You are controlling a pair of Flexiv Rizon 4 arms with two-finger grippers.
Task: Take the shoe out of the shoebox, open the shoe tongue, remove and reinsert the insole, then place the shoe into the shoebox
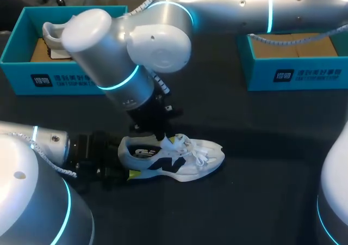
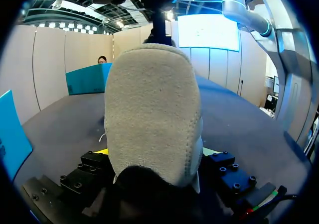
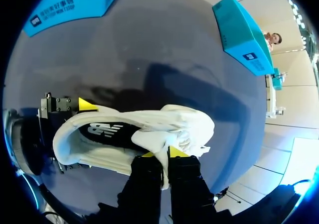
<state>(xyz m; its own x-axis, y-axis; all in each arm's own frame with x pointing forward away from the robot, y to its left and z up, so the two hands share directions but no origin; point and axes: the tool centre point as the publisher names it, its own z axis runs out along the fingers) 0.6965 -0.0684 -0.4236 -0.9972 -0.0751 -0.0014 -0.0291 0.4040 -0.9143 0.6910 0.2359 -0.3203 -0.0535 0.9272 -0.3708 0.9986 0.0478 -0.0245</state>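
On the dark table [image 1: 261, 147], mid-surface, the white shoe [image 1: 185, 160] lies on its sole, out of both boxes. The tabletop is matte and flat and runs on past the toe.

Behind the shoe and to its heel side sits the L shoebox [image 1: 70, 81], teal, w/ a second shoe [image 1: 51, 35] inside. The R shoebox [image 1: 299, 73] is behind the toe side. Both are well apart from the shoe.

The L gripper [image 1: 124, 160] is clamped on the heel, a yellow tip on each side. The R gripper [image 3: 162, 154] comes down over the shoe's opening and pinches the tongue [image 3: 158, 143] btw its tips.

Hidden: the R arm covers part of the L shoebox. In the head view the L gripper's far finger is behind the heel. The inside of the shoe is dark, so can't tell how the insole sits.
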